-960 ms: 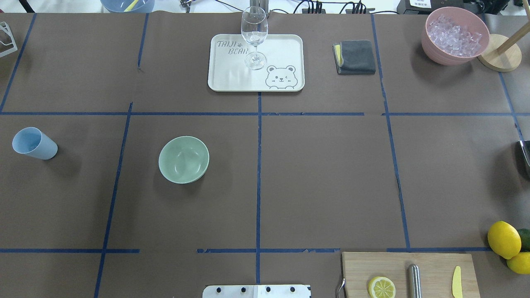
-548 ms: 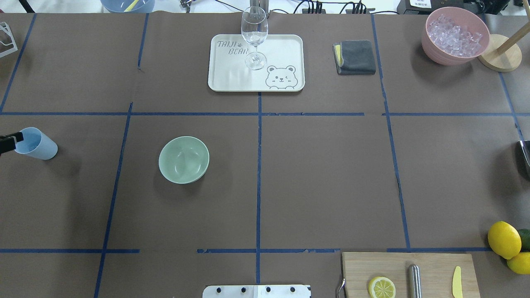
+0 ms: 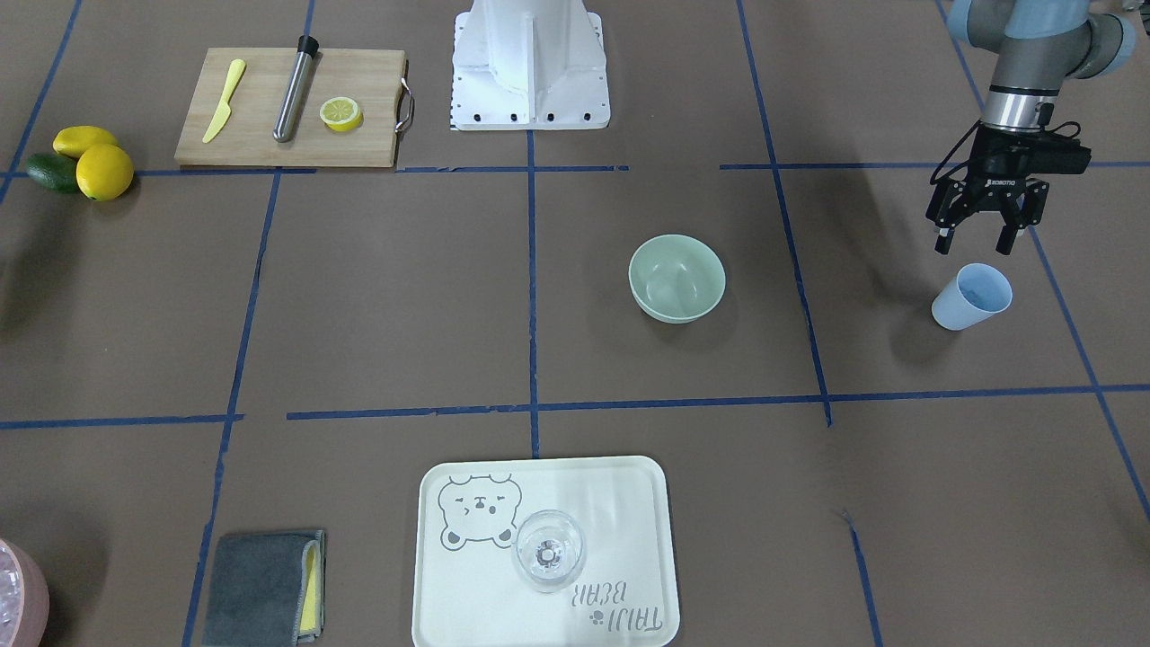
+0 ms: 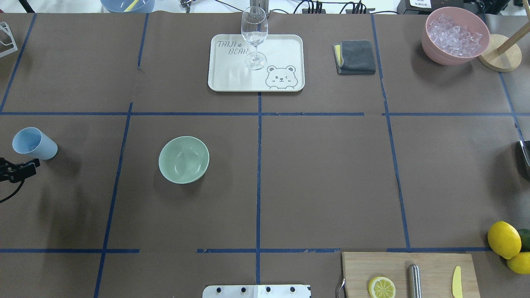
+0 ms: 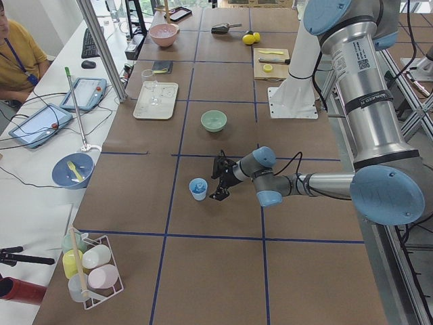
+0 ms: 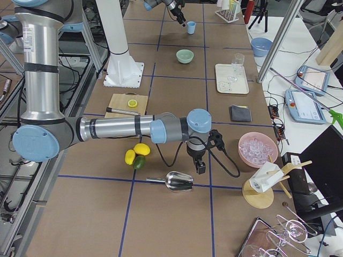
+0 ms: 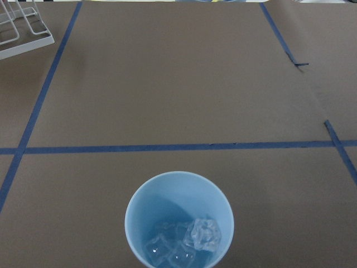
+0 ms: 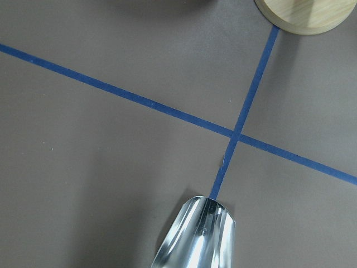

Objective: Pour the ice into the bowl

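Left tool (image 3: 973, 244): overhead, cut by the left edge; only a dark end and a cable show.
Right tool (image 6: 200, 169): seen from the right end only, small and dark; whether it stands parted or closed is unreadable.
Cup (image 7: 178, 220): near rim cut by the left wrist view's lower edge.
Ice (image 7: 189, 241): in the cup, cubes overlapping; count unreadable.
Scoop (image 8: 196, 237): bowl cut by the right wrist view's lower edge.
Pink bowl (image 3: 36, 602): front view, mostly cut by the lower-left corner.
Lime (image 4: 525, 236): overhead, behind the lemons (image 4: 504, 239), cut by the right edge.
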